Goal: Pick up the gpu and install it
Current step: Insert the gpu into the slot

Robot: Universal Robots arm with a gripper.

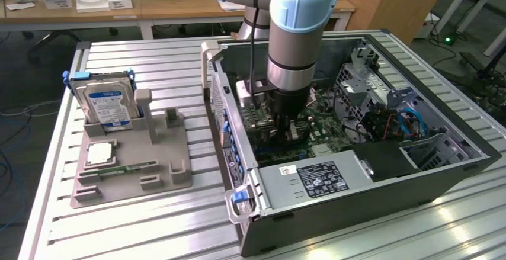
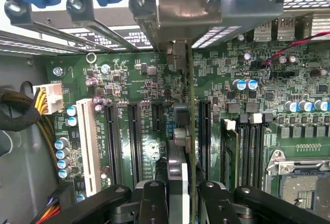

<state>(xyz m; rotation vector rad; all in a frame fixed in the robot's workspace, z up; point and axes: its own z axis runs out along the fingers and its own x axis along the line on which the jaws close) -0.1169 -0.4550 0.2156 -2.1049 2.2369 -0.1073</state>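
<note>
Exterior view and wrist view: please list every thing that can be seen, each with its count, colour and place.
gpu: one, green board edge-on, between the gripper fingers over the motherboard slots.
computer case: one, dark grey, open, on the exterior view's right.
motherboard: one, green, inside the case.
power supply: one, silver with black label, at the case's near end.
hard drive: one, silver with blue label, upright in the holder.
holder: one, grey, on the exterior view's left.
table: one, ribbed metal, under everything.
arm: one, grey and light blue, reaching down into the case.
gripper: one, black, shut on the gpu.
</note>
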